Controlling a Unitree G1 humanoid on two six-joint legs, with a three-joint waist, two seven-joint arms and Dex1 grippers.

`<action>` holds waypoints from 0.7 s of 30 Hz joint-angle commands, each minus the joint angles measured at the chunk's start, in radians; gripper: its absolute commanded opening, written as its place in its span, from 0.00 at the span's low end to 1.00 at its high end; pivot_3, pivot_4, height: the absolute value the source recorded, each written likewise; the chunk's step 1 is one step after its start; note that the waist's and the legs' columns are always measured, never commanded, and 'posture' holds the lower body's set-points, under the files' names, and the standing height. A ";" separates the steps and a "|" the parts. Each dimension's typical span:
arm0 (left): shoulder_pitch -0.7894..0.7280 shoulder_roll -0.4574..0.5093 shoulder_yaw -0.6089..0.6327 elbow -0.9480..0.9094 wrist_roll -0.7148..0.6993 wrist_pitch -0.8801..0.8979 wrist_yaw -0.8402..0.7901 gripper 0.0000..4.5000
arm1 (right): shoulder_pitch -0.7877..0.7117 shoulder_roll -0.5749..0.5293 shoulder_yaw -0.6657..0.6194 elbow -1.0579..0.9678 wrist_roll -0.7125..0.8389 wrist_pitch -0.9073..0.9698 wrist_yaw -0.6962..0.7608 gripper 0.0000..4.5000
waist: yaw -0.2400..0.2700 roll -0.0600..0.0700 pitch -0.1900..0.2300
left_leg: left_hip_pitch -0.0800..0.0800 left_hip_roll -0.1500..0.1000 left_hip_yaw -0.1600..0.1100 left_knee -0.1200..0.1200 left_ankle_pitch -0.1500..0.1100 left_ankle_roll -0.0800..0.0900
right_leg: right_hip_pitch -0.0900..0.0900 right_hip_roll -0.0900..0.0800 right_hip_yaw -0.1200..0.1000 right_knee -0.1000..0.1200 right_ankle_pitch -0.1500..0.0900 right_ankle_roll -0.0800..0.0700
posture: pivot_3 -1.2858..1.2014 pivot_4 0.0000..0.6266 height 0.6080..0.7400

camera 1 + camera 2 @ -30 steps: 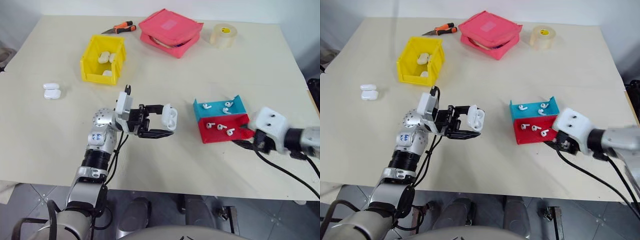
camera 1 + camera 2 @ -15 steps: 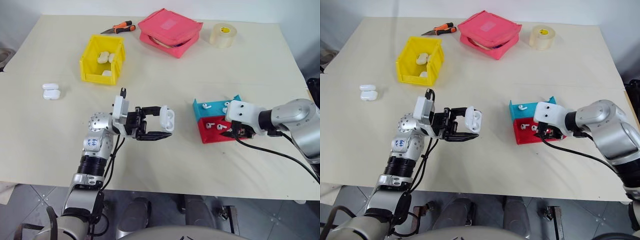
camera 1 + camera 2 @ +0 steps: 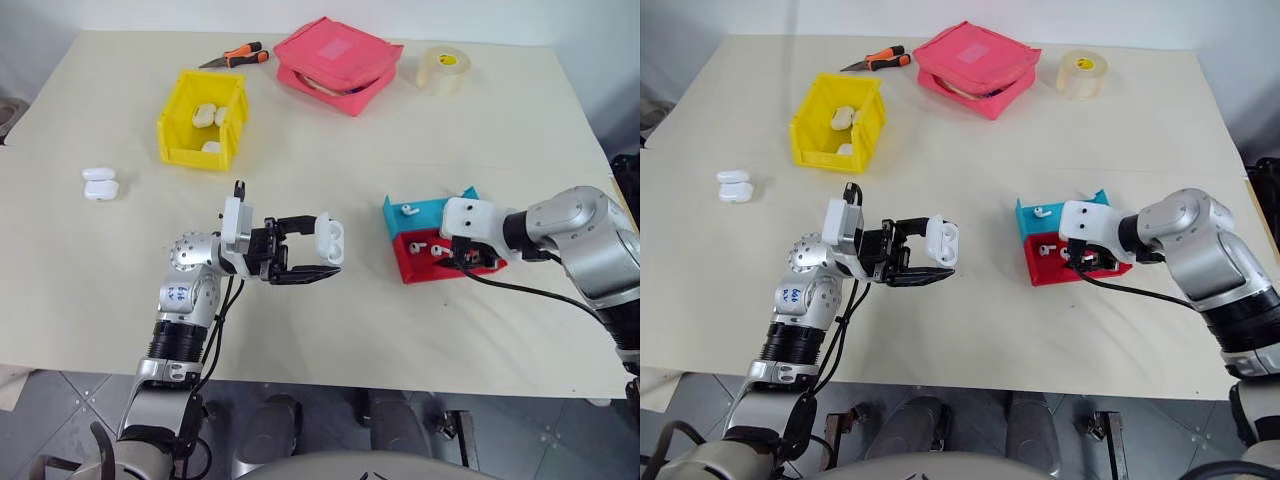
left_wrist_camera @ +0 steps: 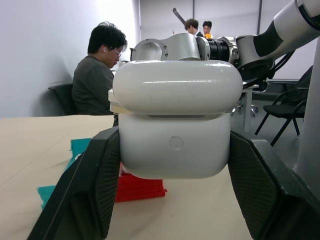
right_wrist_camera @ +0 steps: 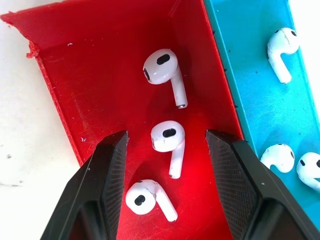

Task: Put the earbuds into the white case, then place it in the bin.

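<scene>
Case (image 3: 331, 238), white, lid flipped up, clamped in left gripper (image 3: 322, 250) above table centre. Right gripper (image 5: 167, 150) spread open over red tray (image 5: 95, 80), straddling middle earbud (image 5: 167, 137). Yellow bin (image 3: 180, 125) at 11 o'clock.

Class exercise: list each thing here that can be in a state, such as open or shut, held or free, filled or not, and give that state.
White case: lid open, clamped in left gripper.
Right gripper: open over an earbud in the red tray.
Yellow bin: holds white cases.
Pink pouch: partly open.
</scene>
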 commanded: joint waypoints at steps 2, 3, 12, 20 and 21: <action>0.000 0.004 0.008 -0.038 -0.016 -0.007 0.010 0.62 | -0.028 0.012 0.005 0.013 -0.031 -0.015 0.022 0.57 | 0.000 0.000 0.000 | 0.000 0.000 0.000 0.000 0.000 0.000 | 0.000 0.000 0.000 0.000 0.000 0.000 | 0.52 0.24 1.00; -0.001 0.004 0.008 -0.036 -0.016 -0.008 0.011 0.62 | -0.030 0.016 0.004 0.015 -0.034 -0.016 0.025 0.57 | 0.000 0.000 0.000 | 0.000 0.000 0.000 0.000 0.000 0.000 | 0.000 0.000 0.000 0.000 0.000 0.000 | 0.52 0.24 1.00; -0.001 0.002 0.009 -0.034 -0.013 -0.014 0.024 0.62 | -0.045 0.036 0.002 0.035 -0.058 -0.029 0.058 0.31 | 0.000 0.000 0.000 | 0.000 0.000 0.000 0.000 0.000 0.000 | 0.000 0.000 0.000 0.000 0.000 0.000 | 0.52 0.24 1.00; 0.002 0.003 0.009 -0.037 -0.014 -0.015 0.032 0.62 | -0.043 0.044 -0.001 0.040 -0.073 -0.032 0.064 0.11 | 0.000 0.000 0.000 | 0.000 0.000 0.000 0.000 0.000 0.000 | 0.000 0.000 0.000 0.000 0.000 0.000 | 0.52 0.24 1.00; 0.001 0.003 0.009 -0.036 -0.014 -0.016 0.033 0.62 | -0.043 0.044 -0.004 0.039 -0.073 -0.034 0.062 0.11 | 0.000 0.000 0.000 | 0.000 0.000 0.000 0.000 0.000 0.000 | 0.000 0.000 0.000 0.000 0.000 0.000 | 0.52 0.24 1.00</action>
